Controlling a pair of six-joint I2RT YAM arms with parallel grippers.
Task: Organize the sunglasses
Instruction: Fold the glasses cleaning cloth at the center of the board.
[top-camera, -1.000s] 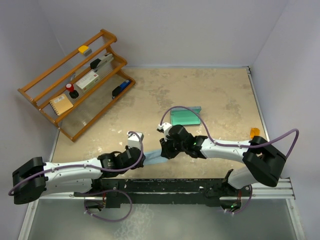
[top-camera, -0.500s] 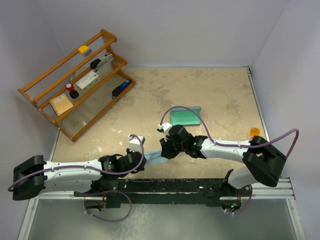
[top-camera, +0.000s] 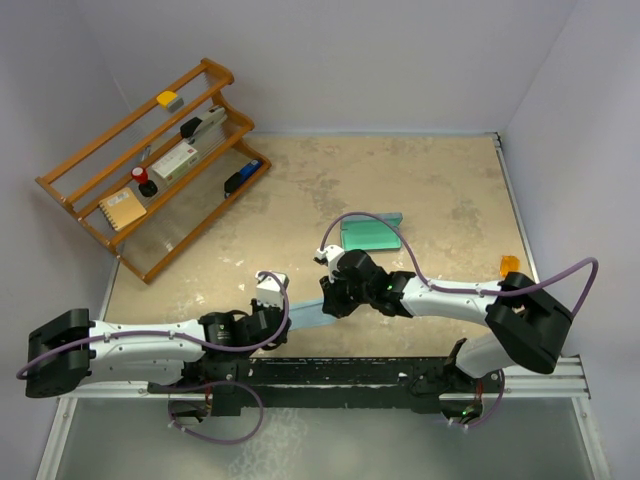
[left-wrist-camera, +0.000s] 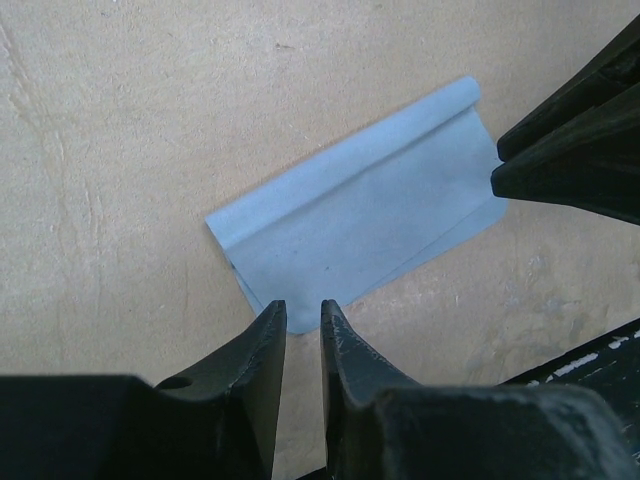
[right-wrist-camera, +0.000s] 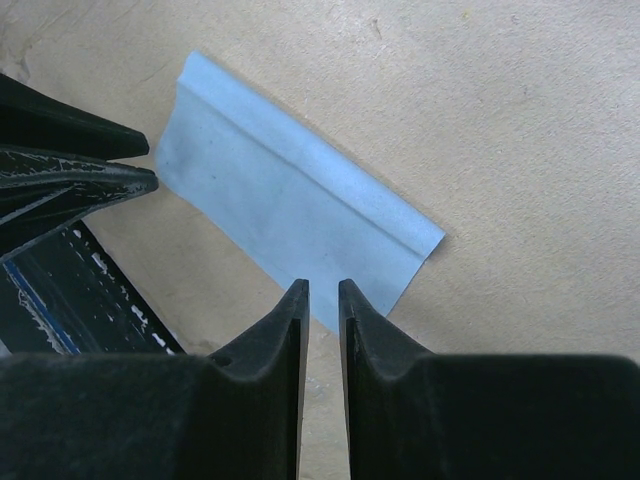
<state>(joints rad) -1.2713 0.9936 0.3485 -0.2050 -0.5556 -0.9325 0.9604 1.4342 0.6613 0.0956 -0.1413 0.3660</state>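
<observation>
I see the left arm (top-camera: 140, 338) and the right arm (top-camera: 455, 293) with white links and black joints. A purple cable (top-camera: 565, 272) runs along each. The left gripper (left-wrist-camera: 303, 318) and the right gripper (right-wrist-camera: 322, 295) have black, tapered fingers (left-wrist-camera: 262, 345).

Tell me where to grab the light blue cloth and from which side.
Pinch the light blue cloth at its rolled long edge, probably coming down from above: that fold stands slightly proud, while the rest lies flat on the table.
</observation>
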